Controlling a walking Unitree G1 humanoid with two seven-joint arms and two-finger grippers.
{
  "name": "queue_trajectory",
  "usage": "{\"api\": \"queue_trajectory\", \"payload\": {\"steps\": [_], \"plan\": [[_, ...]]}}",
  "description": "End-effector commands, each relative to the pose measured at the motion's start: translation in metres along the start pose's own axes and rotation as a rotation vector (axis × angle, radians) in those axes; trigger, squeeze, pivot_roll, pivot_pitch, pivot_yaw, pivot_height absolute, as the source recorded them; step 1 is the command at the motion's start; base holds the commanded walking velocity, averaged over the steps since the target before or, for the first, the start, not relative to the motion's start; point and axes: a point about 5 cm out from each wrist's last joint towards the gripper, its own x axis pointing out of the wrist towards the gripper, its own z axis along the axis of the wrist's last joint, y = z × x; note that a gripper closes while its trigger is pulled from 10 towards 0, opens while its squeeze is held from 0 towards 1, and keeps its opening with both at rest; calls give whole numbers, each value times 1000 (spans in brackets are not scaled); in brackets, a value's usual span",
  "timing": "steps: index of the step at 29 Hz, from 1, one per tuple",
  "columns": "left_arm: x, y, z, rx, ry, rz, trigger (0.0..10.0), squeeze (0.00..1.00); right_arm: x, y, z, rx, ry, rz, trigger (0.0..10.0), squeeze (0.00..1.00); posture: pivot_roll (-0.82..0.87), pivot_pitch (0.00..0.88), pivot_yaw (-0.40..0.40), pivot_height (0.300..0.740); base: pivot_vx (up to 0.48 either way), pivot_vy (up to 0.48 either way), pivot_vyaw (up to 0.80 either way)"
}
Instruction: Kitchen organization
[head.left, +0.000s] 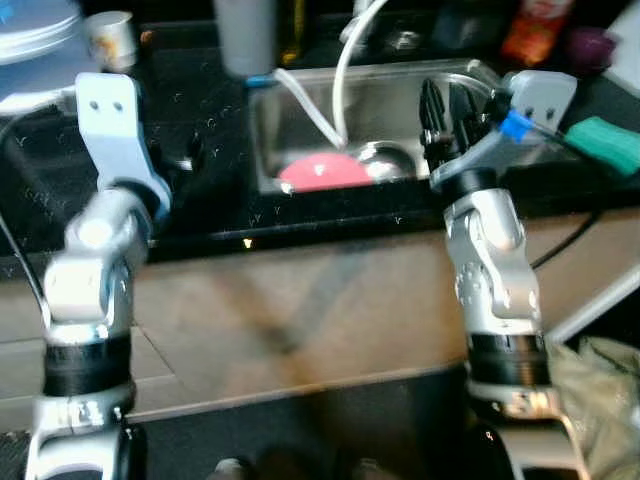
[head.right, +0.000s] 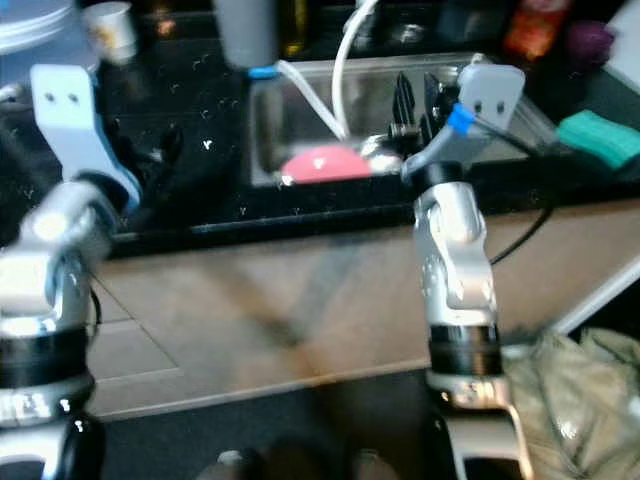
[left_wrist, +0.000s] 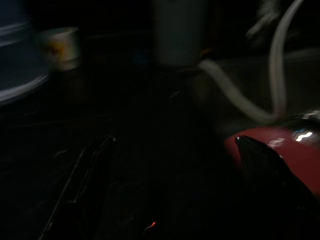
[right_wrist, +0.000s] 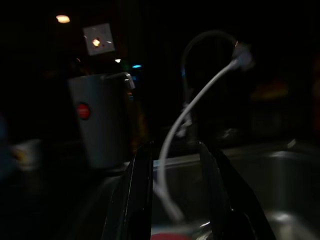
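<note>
A steel sink (head.left: 285, 125) is set into a black countertop (head.left: 200, 215). A red dish (head.left: 320, 172) lies on the sink's floor beside a steel bowl. A white hose (head.left: 342, 80) curves down from the tap into the basin. My right gripper (head.left: 448, 108) is held up over the right part of the sink, open with nothing between its fingers (right_wrist: 140, 195). My left gripper (left_wrist: 174, 142) hovers low over the counter just left of the sink, open wide and holding nothing. The red dish (left_wrist: 290, 150) shows behind one of its fingers (left_wrist: 262, 160).
At the back of the counter stand a grey canister (head.left: 245, 35), a white cup (head.left: 110, 38) and stacked plates (head.left: 35, 30). A green sponge (head.left: 605, 143), an orange bottle (head.left: 535, 28) and a purple item (head.left: 590, 45) lie right of the sink. A crumpled bag (head.left: 600, 380) sits on the floor.
</note>
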Motion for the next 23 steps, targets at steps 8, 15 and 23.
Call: {"api": "queue_trajectory", "payload": {"steps": [8,15,23], "plan": [[0,6,4,10,-3,18,10000,0,1,0,-1,2,15,11,10000,0,46,213,-26,740,0,0,0],[-3,3,1,0,17,16,10000,0,1,0,-3,4,26,15,10000,0,51,211,-28,740,0,0,0],[-3,1,3,60,4,-4,10000,0,1,1,-5,21,31,6,10000,0,61,209,-23,740,0,0,0]]}}
